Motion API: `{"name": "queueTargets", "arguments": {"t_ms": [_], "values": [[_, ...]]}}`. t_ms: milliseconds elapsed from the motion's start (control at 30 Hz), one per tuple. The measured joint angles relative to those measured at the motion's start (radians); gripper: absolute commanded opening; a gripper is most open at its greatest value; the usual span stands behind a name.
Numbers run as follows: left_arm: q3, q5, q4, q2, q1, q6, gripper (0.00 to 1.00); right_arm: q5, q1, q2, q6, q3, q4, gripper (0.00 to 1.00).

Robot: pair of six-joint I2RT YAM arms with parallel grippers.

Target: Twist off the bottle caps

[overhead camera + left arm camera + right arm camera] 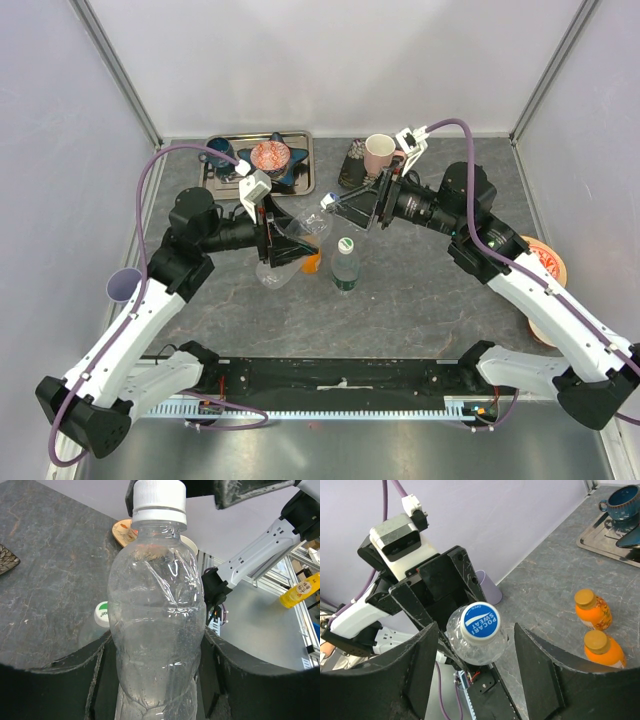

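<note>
Clear plastic fills my left wrist view: the colourless clear bottle is clamped around its lower body by the left gripper, jaws tight on both sides. From above I see it held off the grey table near the middle, tilted with its neck pointing to the right and a little far. Its blue-and-white cap is screwed on.

The right gripper faces that cap head-on. Its jaws stand apart, one on each side of the cap, and my right wrist view shows a gap on both sides. Neither one touches the cap rim.

The green-tinted bottle stands upright on the table just nearer than the two grippers, with its white-and-green cap on. Two orange bottles stand side by side on the table, each with an orange cap in place. In the top view they are mostly hidden under the left gripper, just left of the green-tinted one.

At the far left a metal tray holds a blue mug. A pink mug stands far of the right arm, and a purple cup sits at the left edge.
</note>
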Motion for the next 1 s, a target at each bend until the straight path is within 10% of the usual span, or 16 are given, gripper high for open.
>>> {"name": "queueTargets", "arguments": {"t_ms": [433, 733, 1000], "values": [[0.0, -0.017, 0.001, 0.0, -0.017, 0.0, 0.46, 0.046, 0.012, 0.029, 0.012, 0.0, 0.006, 0.55], [0.0, -0.02, 0.002, -0.003, -0.021, 0.0, 0.46, 0.063, 0.016, 0.029, 0.038, -0.002, 0.021, 0.66], [0.0, -0.032, 0.002, -0.01, -0.025, 0.0, 0.47, 0.065, 0.016, 0.031, 0.063, -0.008, 0.06, 0.42]]}}
